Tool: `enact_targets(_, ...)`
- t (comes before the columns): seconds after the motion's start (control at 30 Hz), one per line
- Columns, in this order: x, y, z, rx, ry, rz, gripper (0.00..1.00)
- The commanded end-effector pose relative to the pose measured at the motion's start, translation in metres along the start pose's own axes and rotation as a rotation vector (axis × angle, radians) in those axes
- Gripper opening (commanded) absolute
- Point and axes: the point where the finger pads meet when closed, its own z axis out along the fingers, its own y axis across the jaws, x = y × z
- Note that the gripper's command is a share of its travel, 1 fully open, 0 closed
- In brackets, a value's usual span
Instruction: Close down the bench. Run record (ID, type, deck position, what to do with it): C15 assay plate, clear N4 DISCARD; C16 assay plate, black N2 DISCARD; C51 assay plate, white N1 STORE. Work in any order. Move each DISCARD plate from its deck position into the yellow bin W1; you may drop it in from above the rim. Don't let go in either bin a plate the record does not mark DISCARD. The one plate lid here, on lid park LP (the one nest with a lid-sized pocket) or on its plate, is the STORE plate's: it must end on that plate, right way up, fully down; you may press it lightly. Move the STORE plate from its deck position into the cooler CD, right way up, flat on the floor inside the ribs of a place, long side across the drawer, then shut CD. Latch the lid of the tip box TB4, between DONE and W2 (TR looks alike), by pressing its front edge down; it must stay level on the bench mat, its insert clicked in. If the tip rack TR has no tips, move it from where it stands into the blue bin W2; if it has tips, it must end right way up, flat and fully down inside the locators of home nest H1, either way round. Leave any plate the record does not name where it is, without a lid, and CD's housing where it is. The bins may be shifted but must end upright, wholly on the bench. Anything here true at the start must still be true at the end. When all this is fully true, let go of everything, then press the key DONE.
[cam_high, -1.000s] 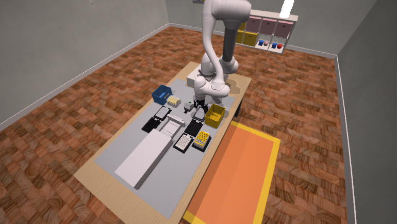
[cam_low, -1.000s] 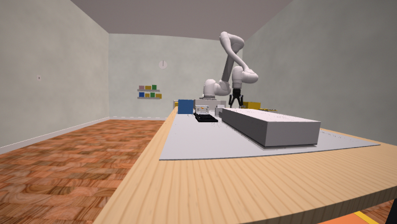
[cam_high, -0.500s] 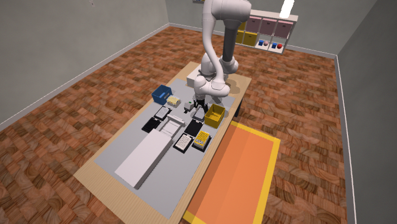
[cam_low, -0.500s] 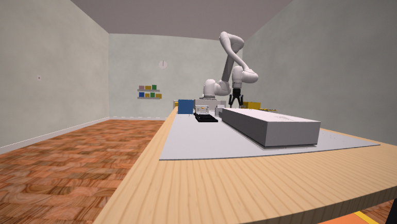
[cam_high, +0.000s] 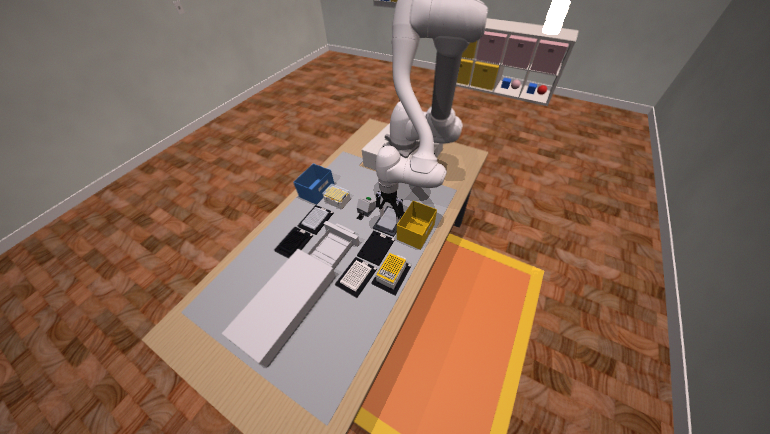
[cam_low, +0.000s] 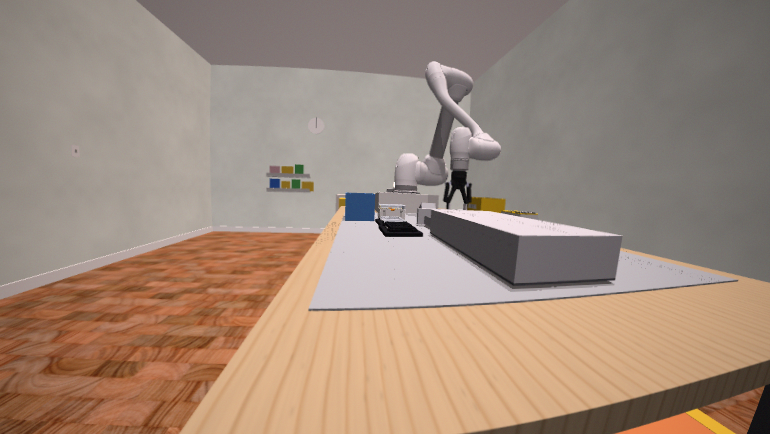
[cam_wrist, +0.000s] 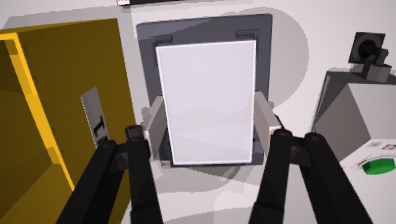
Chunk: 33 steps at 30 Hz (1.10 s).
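Observation:
My gripper (cam_wrist: 209, 106) is shut on the pale plate lid (cam_wrist: 209, 102), its pads on the lid's two long sides. The lid hangs level just above the dark grey lid park nest (cam_wrist: 205, 31). In the top view the gripper (cam_high: 389, 207) and the lid (cam_high: 387, 219) are beside the yellow bin W1 (cam_high: 416, 223). The white plate (cam_high: 355, 273) sits in its nest near the front. A black plate (cam_high: 375, 246) lies behind it. A clear plate (cam_high: 315, 217) lies to the left. The yellow-topped tip rack (cam_high: 391, 269) stands to the right of the white plate.
The yellow bin's wall (cam_wrist: 55, 100) is close on the gripper's left. The DONE key box (cam_wrist: 378, 166) is on its right. The tip box (cam_high: 336, 195) and the blue bin W2 (cam_high: 313, 183) stand at the back left. The long white cooler (cam_high: 280, 304) has its drawer (cam_high: 334, 245) pulled out.

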Motion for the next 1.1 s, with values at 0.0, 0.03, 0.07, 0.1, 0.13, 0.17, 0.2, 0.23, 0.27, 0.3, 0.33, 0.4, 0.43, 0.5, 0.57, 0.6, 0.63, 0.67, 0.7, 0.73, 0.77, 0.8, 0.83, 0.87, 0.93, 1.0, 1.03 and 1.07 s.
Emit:
enact_targets(0.0, -0.001, -0.001, -0.002, -0.001, -0.001, -0.005, 0.00)
enact_targets(0.03, -0.001, -0.001, -0.002, -0.001, -0.001, -0.005, 0.00)
enact_targets(0.07, -0.001, -0.001, -0.003, -0.001, -0.001, -0.005, 0.00)
enact_targets(0.1, -0.001, -0.001, -0.004, -0.001, -0.001, -0.005, 0.00)
enact_targets(0.13, -0.001, -0.001, -0.006, -0.001, -0.001, -0.005, 0.00)
enact_targets(0.17, -0.001, -0.001, -0.007, -0.001, -0.001, -0.005, 0.00)
enact_targets(0.2, -0.001, -0.001, -0.008, -0.001, -0.001, -0.005, 0.00)
enact_targets(0.23, -0.001, -0.001, -0.010, -0.001, -0.001, -0.005, 0.00)
enact_targets(0.27, -0.001, -0.001, -0.011, -0.001, -0.001, -0.005, 0.00)
enact_targets(0.3, -0.001, -0.001, -0.012, -0.001, -0.001, -0.005, 0.00)
enact_targets(0.33, -0.001, -0.001, -0.014, -0.001, -0.001, -0.005, 0.00)
enact_targets(0.4, -0.001, -0.001, -0.015, -0.001, -0.001, -0.005, 0.00)
enact_targets(0.43, -0.001, -0.001, -0.015, -0.001, -0.001, -0.005, 0.00)
enact_targets(0.5, -0.001, -0.001, -0.018, -0.001, -0.001, -0.005, 0.00)
enact_targets(0.57, -0.001, -0.001, -0.020, -0.001, -0.001, -0.005, 0.00)
enact_targets(0.6, -0.001, -0.001, -0.022, -0.001, -0.001, -0.005, 0.00)
enact_targets(0.63, -0.001, -0.001, -0.023, -0.001, -0.001, -0.005, 0.00)
enact_targets(0.67, -0.001, -0.001, -0.024, -0.001, -0.001, -0.005, 0.00)
enact_targets(0.7, -0.001, -0.001, -0.026, -0.001, -0.001, -0.005, 0.00)
enact_targets(0.73, -0.001, -0.001, -0.027, -0.001, -0.001, -0.005, 0.00)
enact_targets(0.77, -0.001, -0.001, -0.028, -0.001, -0.001, -0.005, 0.00)
enact_targets(0.8, -0.001, -0.001, -0.030, -0.001, -0.001, -0.005, 0.00)
enact_targets(0.83, -0.001, -0.001, -0.031, -0.001, -0.001, -0.005, 0.00)
enact_targets(0.87, -0.001, -0.001, -0.032, -0.001, -0.001, -0.005, 0.00)
enact_targets(0.93, -0.001, -0.001, -0.035, -0.001, -0.001, -0.005, 0.00)
enact_targets(1.0, -0.001, -0.001, -0.035, -0.001, -0.001, -0.005, 0.00)
enact_targets(1.03, -0.001, -0.001, -0.036, -0.001, -0.001, -0.005, 0.00)
enact_targets(1.07, -0.001, -0.001, -0.038, -0.001, -0.001, -0.005, 0.00)
